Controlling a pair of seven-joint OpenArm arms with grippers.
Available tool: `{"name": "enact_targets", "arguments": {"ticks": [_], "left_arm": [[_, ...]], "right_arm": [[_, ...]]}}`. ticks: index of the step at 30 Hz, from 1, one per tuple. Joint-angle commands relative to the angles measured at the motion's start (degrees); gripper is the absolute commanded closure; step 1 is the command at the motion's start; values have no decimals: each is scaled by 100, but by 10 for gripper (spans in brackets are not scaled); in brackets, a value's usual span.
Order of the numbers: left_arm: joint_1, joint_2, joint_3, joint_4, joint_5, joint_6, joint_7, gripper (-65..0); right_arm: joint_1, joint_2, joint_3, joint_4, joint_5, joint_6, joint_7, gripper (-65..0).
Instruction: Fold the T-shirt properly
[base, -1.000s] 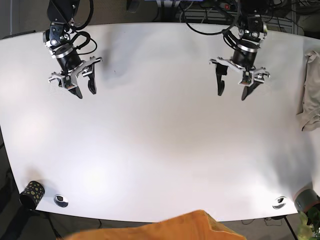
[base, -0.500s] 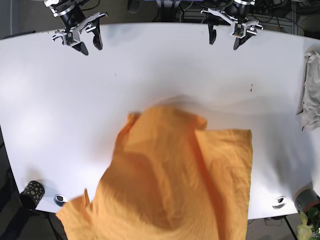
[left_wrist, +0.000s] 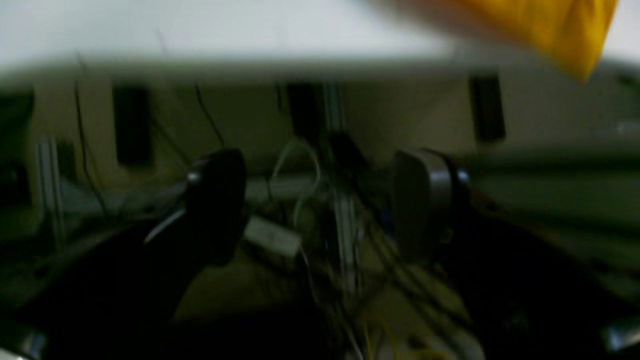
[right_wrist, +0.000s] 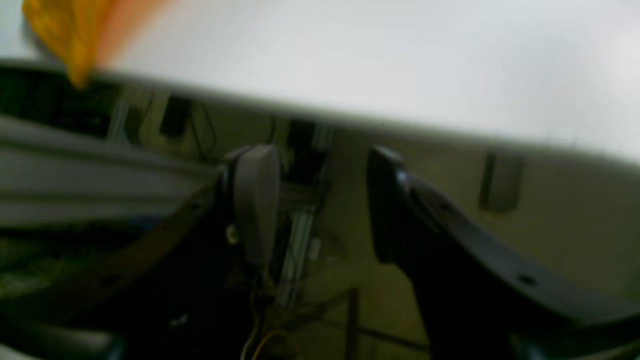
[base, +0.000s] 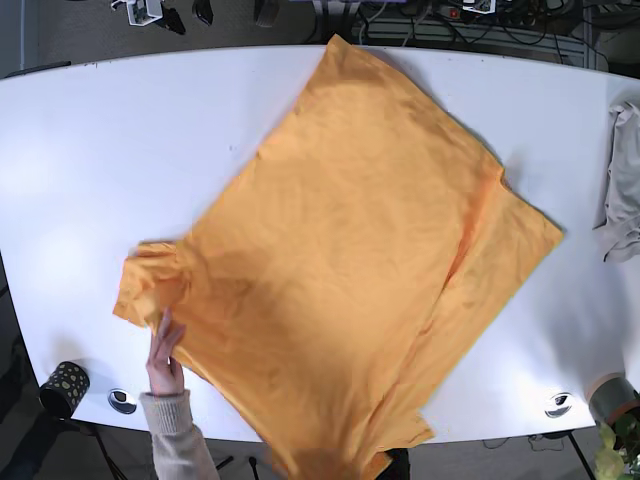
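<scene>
Orange T-shirt (base: 350, 270) now landing across table (base: 70, 180), person's hand (base: 165, 360) still tugging sleeve. Left gripper (left_wrist: 320, 200) and right gripper (right_wrist: 320, 200) retreating behind table's far edge, jaws gaping, holding nothing. Folding not starting yet.

A white table (base: 90, 150) is seen from above. An orange T-shirt (base: 350, 270) is spread diagonally across its middle, from the far edge to past the near edge. A grey garment (base: 625, 185) is draped at the right edge. A hand (base: 163, 352) is laid on the shirt's left sleeve near the near-left corner.
</scene>
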Motion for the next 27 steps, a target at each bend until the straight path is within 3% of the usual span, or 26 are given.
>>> {"name": "enact_targets", "arguments": {"ticks": [1,15,24,27], "left_arm": [[108,-102,-44,-131,-98,-13,76,-419],[-868,-128,-431,-2004,-107,-13,489,-419],[-1228,-128,-607,-2760,-90,-13,498,-419],[-1413,-128,-721,-3129,-90,-4,489,-419]], "right_arm": [[-126,31,-1,-292,63,46,116,-268],[841,128,-326,-2499,54,55,134,-268],[1193,699,-836,-3176,107,55,134,-268],[1369,725,-994,-3457,54,46,134,-268]]}}
